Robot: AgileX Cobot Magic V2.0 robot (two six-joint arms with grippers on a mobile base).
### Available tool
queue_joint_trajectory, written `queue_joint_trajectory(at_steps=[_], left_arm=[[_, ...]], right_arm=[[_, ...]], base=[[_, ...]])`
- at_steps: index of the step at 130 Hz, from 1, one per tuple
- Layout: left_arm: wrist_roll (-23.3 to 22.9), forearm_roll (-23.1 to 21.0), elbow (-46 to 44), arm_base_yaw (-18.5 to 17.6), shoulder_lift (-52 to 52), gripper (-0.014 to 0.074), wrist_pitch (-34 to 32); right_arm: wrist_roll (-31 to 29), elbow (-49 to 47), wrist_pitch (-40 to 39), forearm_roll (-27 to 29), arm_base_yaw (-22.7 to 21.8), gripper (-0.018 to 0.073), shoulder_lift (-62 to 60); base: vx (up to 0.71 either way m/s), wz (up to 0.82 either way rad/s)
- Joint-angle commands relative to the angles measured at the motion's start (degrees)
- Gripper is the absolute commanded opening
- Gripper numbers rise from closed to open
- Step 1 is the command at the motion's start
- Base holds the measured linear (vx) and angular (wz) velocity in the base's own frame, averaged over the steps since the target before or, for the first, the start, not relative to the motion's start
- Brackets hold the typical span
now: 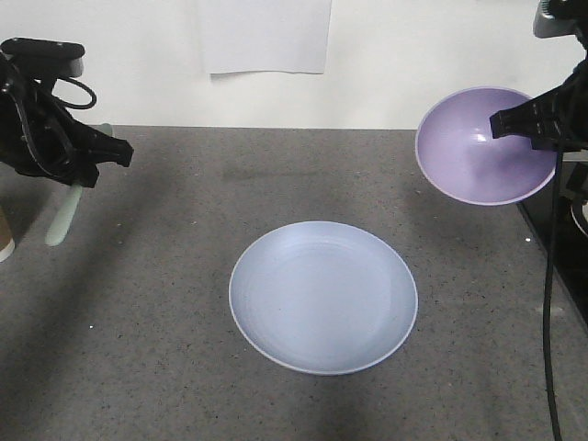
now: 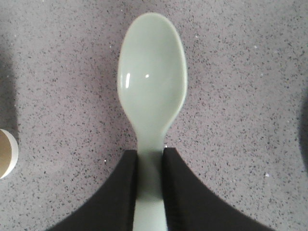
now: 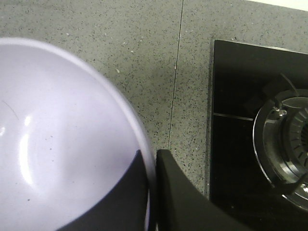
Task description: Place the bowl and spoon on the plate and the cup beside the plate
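Note:
The pale blue-lilac plate (image 1: 322, 296) lies flat in the middle of the grey counter. My right gripper (image 1: 501, 124) (image 3: 155, 156) is shut on the rim of the lavender bowl (image 1: 478, 152) (image 3: 62, 134), one finger inside and one outside. The bowl hangs tilted in the air at the right, above the counter. At the left, my left gripper (image 1: 84, 175) (image 2: 150, 155) is shut on the handle of the mint-green spoon (image 1: 62, 216) (image 2: 151, 86), whose scoop hangs over bare counter. Only a sliver of the brown cup (image 1: 5, 241) (image 2: 6, 153) shows at the far left edge.
A black gas hob (image 3: 260, 130) with a burner (image 3: 288, 144) is set into the counter's right side, below the bowl. A white sheet (image 1: 266, 35) hangs on the back wall. A black cable (image 1: 549, 303) hangs down at the right.

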Motion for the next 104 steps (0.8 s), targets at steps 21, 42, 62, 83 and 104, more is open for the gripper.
queue_joint_trajectory(at_steps=[21,42,62,83,104], left_arm=[[-0.4,-0.1,-1.6,-0.2,-2.8,-0.0008,-2.1],[-0.4,-0.1,-1.6,-0.2,-2.8,-0.0008,-2.1],[-0.4,-0.1,-1.6,-0.2,-2.8,-0.0008,-2.1],[-0.4,-0.1,-1.6,-0.2,-2.8,-0.0008,-2.1],[-0.4,-0.1,-1.6,-0.2,-2.8,-0.0008,-2.1]], right_arm=[[-0.1,-1.5,-3.2,-0.6,-0.2,-0.0001,-2.1],[-0.1,-1.5,-3.2,-0.6,-0.2,-0.0001,-2.1],[-0.1,-1.5,-3.2,-0.6,-0.2,-0.0001,-2.1],[-0.1,-1.5,-3.2,-0.6,-0.2,-0.0001,-2.1],[-0.1,-1.5,-3.2,-0.6,-0.2,-0.0001,-2.1]], base=[[0.05,0.02],[0.05,0.02],[0.05,0.02],[0.01,0.0],[0.0,0.0]])
